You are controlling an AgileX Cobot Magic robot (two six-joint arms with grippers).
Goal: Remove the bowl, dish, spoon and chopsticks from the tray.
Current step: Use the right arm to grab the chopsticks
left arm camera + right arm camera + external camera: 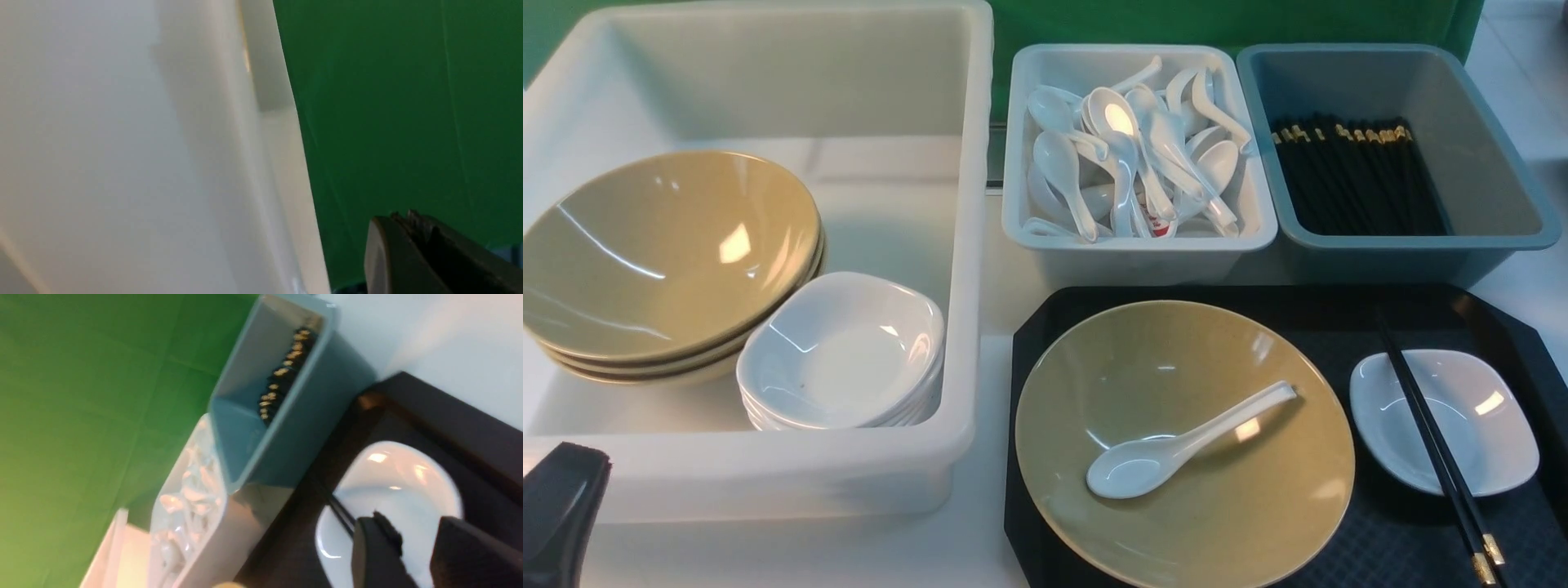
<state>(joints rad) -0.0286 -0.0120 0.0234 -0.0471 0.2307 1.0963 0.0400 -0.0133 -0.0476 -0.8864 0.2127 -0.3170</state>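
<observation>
stacked bowls [662, 261] and small dishes [845, 359] sit in a translucent tub [965, 245]; a pale bin [1014, 163] holds piled spoons [1127, 155], a grey-blue bin [1482, 147] black chopsticks [1356, 184].

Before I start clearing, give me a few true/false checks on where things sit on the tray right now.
1. The spoon lies in the bowl on the tray. True.
2. The chopsticks lie across the dish. True.
3. The dish sits inside the bowl. False: it rests on the tray beside the bowl, on the robot's right.
4. The chopstick bin stands left of the spoon bin. False: it stands to its right.
5. The right tool is open and holds nothing. True.
</observation>
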